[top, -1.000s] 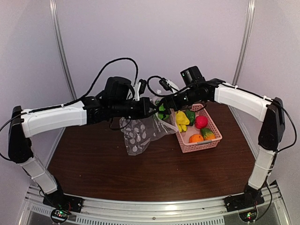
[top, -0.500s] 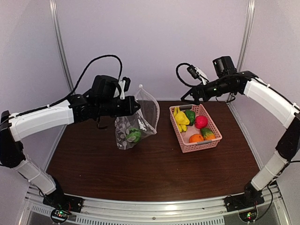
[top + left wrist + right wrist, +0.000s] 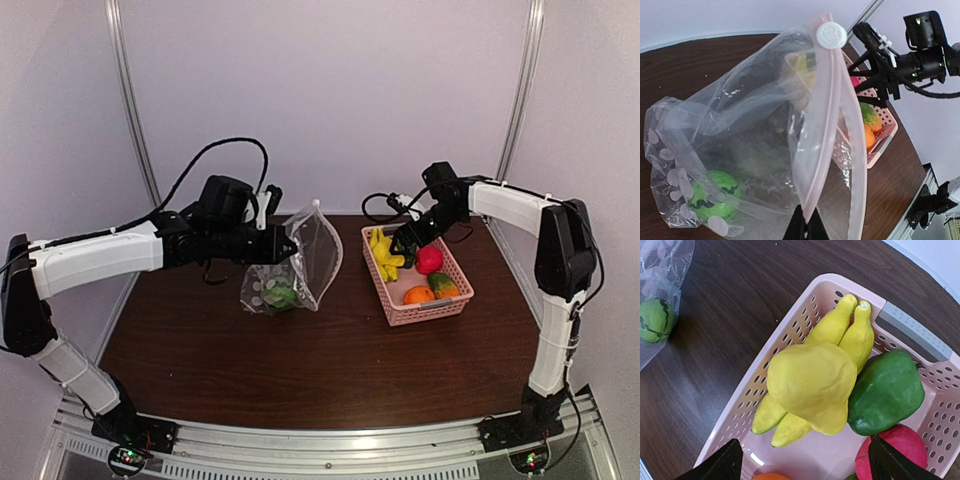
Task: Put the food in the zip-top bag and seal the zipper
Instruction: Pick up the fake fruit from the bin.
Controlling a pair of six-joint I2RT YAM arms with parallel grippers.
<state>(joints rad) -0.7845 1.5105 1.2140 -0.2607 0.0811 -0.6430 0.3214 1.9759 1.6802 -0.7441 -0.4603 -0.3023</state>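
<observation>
Right gripper (image 3: 807, 462) has dropped, spread, over the banana bunch (image 3: 812, 385) near the basket's far-left corner, probably next for the zip-top bag (image 3: 740, 135) the left gripper (image 3: 804, 231) pinches

Striped green ball (image 3: 715, 196) inside clear bag (image 3: 757, 95)

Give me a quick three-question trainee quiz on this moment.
1. True or false: the striped ball lies inside the zip-top bag.
2. Fill in: the open right gripper hovers above the pink ___.
3. Which one pinches the bag at its zipper? A. left gripper B. right gripper
Key: 1 true; 2 basket; 3 A.
</observation>
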